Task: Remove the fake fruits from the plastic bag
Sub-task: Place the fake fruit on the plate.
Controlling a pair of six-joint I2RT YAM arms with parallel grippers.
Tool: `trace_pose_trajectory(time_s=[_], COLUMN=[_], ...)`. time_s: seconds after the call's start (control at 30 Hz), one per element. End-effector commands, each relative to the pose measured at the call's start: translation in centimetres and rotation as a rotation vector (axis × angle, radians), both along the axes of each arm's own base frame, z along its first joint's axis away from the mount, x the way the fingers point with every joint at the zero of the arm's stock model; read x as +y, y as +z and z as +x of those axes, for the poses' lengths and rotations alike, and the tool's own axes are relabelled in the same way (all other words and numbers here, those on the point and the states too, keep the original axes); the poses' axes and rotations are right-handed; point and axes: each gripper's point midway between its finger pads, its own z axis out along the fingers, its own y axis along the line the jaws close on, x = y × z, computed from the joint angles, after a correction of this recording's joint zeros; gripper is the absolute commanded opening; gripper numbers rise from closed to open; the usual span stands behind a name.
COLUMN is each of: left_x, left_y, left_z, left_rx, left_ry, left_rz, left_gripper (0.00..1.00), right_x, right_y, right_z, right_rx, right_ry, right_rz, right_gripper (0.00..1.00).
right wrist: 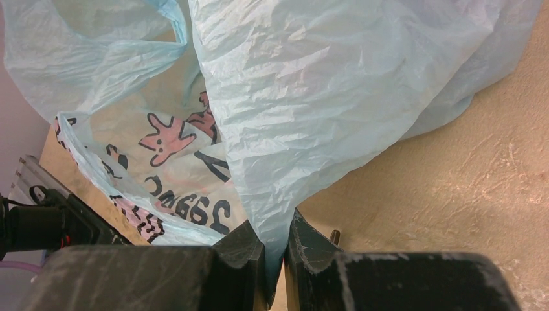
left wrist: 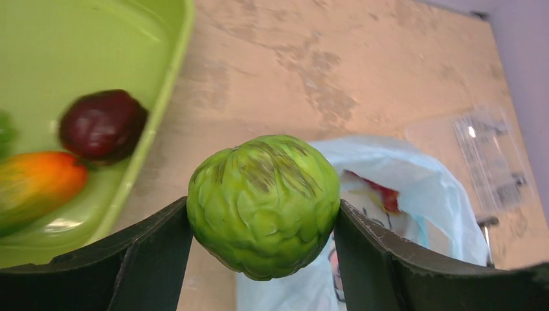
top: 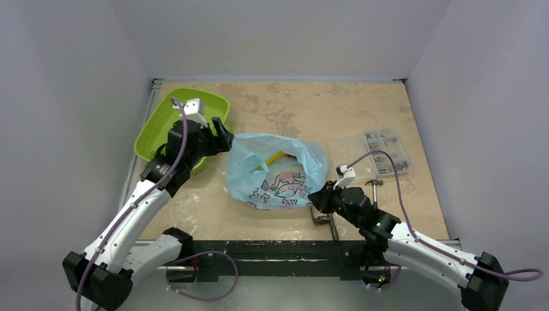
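Note:
My left gripper (left wrist: 263,220) is shut on the round green fruit (left wrist: 263,203) and holds it in the air between the lime-green tray (left wrist: 169,78) and the light-blue plastic bag (top: 275,170). In the top view the left gripper (top: 220,134) sits at the bag's left upper edge. A yellow banana (top: 272,159) shows inside the open bag. A dark red fruit (left wrist: 102,124) and an orange one (left wrist: 35,184) lie in the tray. My right gripper (right wrist: 275,249) is shut on a fold of the bag (right wrist: 311,116) at its near right corner (top: 318,196).
The lime-green tray (top: 155,120) stands at the back left. A clear plastic parts box (top: 383,152) lies right of the bag. A metal clamp (top: 324,220) sits at the table's near edge, and walls close in on three sides.

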Motion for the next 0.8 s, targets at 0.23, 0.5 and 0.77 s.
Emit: trace_pose_trajectory(time_s=[0.23,0.5,0.77], left_x=[12.6,16.2,18.7], left_y=[-0.6,-6.6,-7.3], left_z=[5.1,10.1,9.9], left_rx=[0.148,0.427,0.417], left_ry=[0.311,0.343,0.434], left_rz=[-0.011,-0.375,-0.426], left_gripper=[0.12,0.1,0.57], right_x=[0.5,0.5,0.7], right_y=[0.8,0.4,0.0], right_z=[0.1,0.3,0.5], right_rx=[-0.023,-0.006,0.006], right_ry=[0.012,0.007,0.003], right_rz=[0.021,0.001,-0.016], right_gripper=[0.11,0.11,0.11])
